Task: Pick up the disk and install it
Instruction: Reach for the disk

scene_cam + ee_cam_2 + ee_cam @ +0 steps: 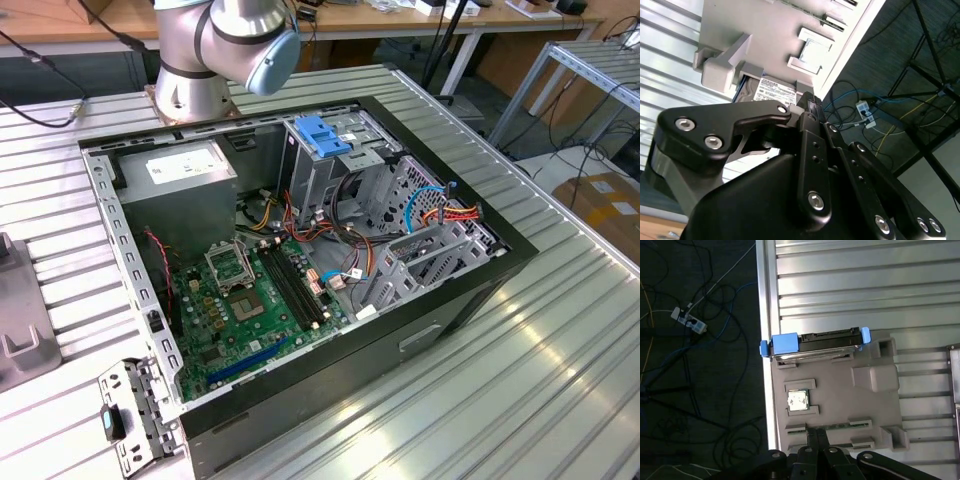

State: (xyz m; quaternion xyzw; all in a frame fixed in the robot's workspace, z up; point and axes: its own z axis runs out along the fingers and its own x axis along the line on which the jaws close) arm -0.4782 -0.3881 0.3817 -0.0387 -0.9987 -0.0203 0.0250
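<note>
Well, the disk (pixel 815 344) stands on its edge in a slot of the grey holder (pixel 840 405), right at the rim of the ribbed metal table (pixel 865 285). The gripper (pixel 817 434) hangs over the holder, near the disk, its two fingers pressed together with nothing between them. An open computer case (pixel 300 250) lies on the same table.

Exterior view: bright, even light from overhead. The ribbed metal table (pixel 560 360) glares in white streaks toward the exterior view's lower right, while the open computer case (pixel 470 300) holds soft shadow along its inner walls. In the second wrist view the table's strips wash out to white and the gripper (pixel 797 107) is a dark mass with small highlights. In the first wrist view the floor (pixel 700 390) is dim.
</note>
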